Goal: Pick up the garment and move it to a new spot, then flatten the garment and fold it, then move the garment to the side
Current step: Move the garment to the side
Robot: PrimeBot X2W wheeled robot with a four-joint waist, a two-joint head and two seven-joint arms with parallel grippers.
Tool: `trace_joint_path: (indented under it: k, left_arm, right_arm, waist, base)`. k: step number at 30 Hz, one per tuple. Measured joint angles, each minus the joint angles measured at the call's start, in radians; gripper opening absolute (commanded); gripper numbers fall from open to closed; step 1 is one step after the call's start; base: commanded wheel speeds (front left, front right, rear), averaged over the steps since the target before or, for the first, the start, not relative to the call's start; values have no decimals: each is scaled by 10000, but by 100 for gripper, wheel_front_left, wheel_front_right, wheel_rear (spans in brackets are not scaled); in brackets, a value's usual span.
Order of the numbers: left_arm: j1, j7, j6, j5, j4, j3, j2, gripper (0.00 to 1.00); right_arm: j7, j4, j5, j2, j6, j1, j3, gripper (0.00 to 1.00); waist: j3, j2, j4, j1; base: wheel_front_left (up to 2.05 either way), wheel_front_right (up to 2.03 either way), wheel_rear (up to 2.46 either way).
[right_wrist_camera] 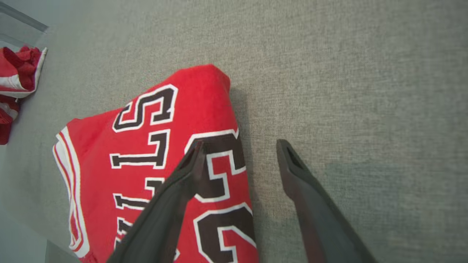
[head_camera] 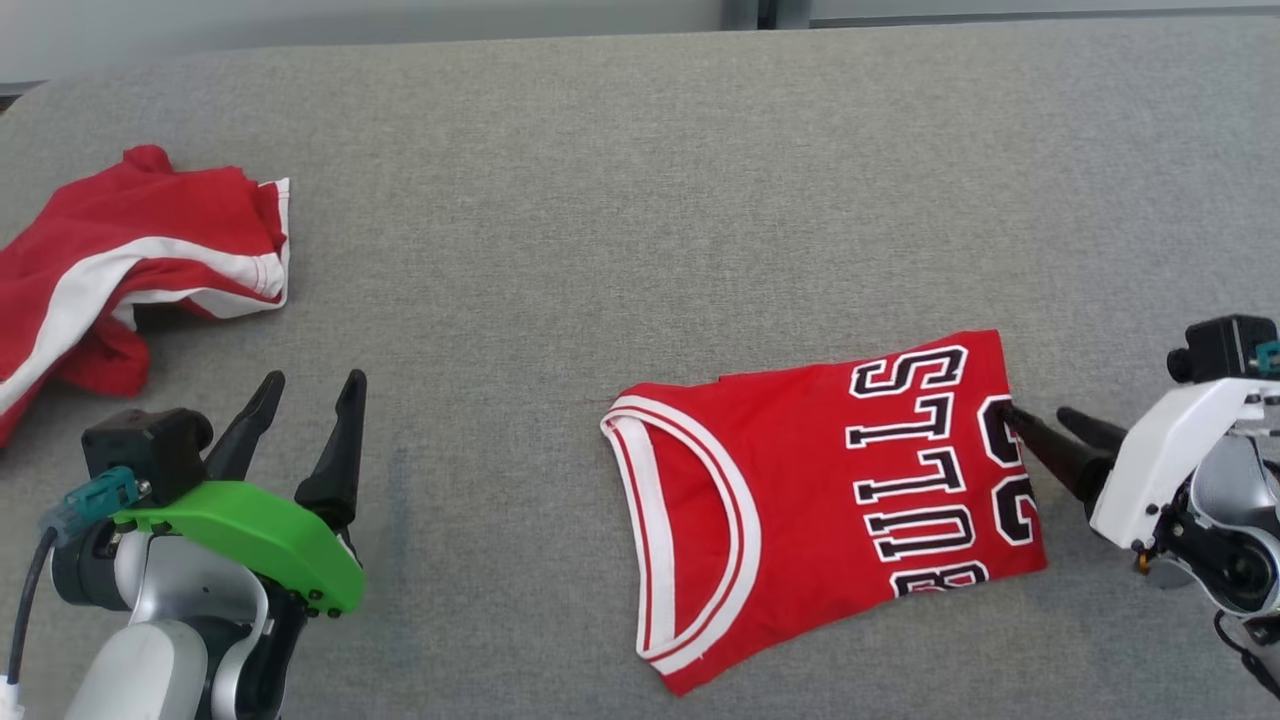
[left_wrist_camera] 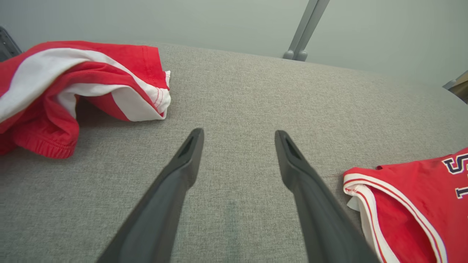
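Note:
The garment (head_camera: 800,500) is a red jersey with white trim and black lettering, folded flat on the grey padded table (head_camera: 600,200) right of centre. Its collar end shows in the left wrist view (left_wrist_camera: 409,204). My right gripper (head_camera: 1035,411) is open at the jersey's right edge. In the right wrist view, one of its fingers lies over the printed number on the garment (right_wrist_camera: 204,95) and the other over bare table, so the right gripper (right_wrist_camera: 240,143) straddles that edge. My left gripper (head_camera: 313,380) is open and holds nothing at the lower left, well away from the jersey, over bare table (left_wrist_camera: 239,132).
A second red cloth with white stripes (head_camera: 130,260) (left_wrist_camera: 73,84) lies crumpled at the table's far left, close ahead-left of my left gripper, and far off in the right wrist view (right_wrist_camera: 18,69). A grey post (left_wrist_camera: 307,29) stands behind the table's far edge.

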Motion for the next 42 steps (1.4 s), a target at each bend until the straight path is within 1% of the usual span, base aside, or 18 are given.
trace_joint_path:
  k: [2,6,8,13,14,15,16,19,21,23,25,26,29,31,32,37,39,42]
  left_arm:
    - [-1,12,0,0,-61,-19,-12,100]
    - [-5,12,0,0,-151,-29,-50,100]
    - [-12,12,0,2,-173,-52,-73,100]
    - [-116,-2,0,2,-127,-211,-282,100]
    - [-173,-2,0,2,-111,-247,-320,100]
    - [-222,-6,0,2,-84,-255,-339,100]
    - [-234,-15,0,2,-59,-255,-341,100]
    - [-234,-15,0,2,15,-244,-347,100]
    - [-234,-50,0,2,13,-215,-351,100]
    - [-233,-48,0,2,15,-182,-347,100]
    - [-232,-44,0,2,-12,-107,-339,100]
    - [-232,-44,0,2,-31,-42,-328,100]
    - [-252,0,0,35,-88,-52,-297,100]
    - [-324,50,0,63,-81,-245,-301,100]
    - [-417,96,-2,79,-82,-330,-313,100]
    - [-659,180,-10,104,-165,-408,-320,100]
    - [-658,253,-10,184,-182,-384,-282,100]
    - [-658,276,-10,267,-213,-303,-249,100]
  right_arm:
    - [232,96,140,-107,36,203,96,100]
    - [665,182,677,-157,336,348,242,100]
    - [813,182,786,-171,554,339,314,100]
    - [1103,188,869,-268,884,202,380,100]
    - [1149,188,930,-259,965,110,387,48]
    - [1206,186,1011,-234,1047,29,397,19]
    - [1292,194,1118,-194,1103,-52,405,0]
    - [1630,236,1377,-199,1156,-116,405,0]
    - [1827,268,1429,-378,1156,-151,326,0]
    - [1898,351,1427,-692,1122,-308,90,0]
    - [1946,433,1411,-1172,926,-616,-339,0]
    - [1981,529,1375,-1482,759,-814,-568,0]
    - [2192,1080,859,-2694,230,-1291,-1032,0]
    - [2360,1492,476,-3388,-130,-1337,-1152,0]
    - [2500,1701,347,-3661,-238,-1336,-1164,0]
    - [2696,2320,-391,-4600,-282,-1321,-1162,0]
    - [2679,2481,-604,-4824,-282,-1324,-1233,0]
    - [2681,2713,-857,-4980,-284,-1327,-1191,0]
  waist:
    - [66,0,150,0]
    - [211,0,469,0]
    - [290,0,625,0]
    - [446,0,992,0]
    - [465,1,1058,0]
    - [477,0,1117,0]
    - [482,0,1171,0]
    - [461,0,1283,0]
    - [442,0,1307,0]
    - [444,0,1304,0]
    - [467,0,1293,0]
    - [493,0,1286,0]
    - [590,0,1265,0]
    - [624,0,1284,0]
    - [631,0,1306,0]
    - [658,0,1464,0]
    - [687,0,1510,0]
    - [740,0,1544,0]
  base:
    - [0,0,0]
    - [0,0,0]
    - [0,0,0]
    - [0,0,0]
    - [0,0,0]
    - [0,0,0]
    - [0,0,0]
    - [0,0,0]
    - [0,0,0]
    - [0,0,0]
    - [0,0,0]
    - [0,0,0]
    - [0,0,0]
    - [0,0,0]
    - [0,0,0]
    - [0,0,0]
    - [0,0,0]
    - [0,0,0]
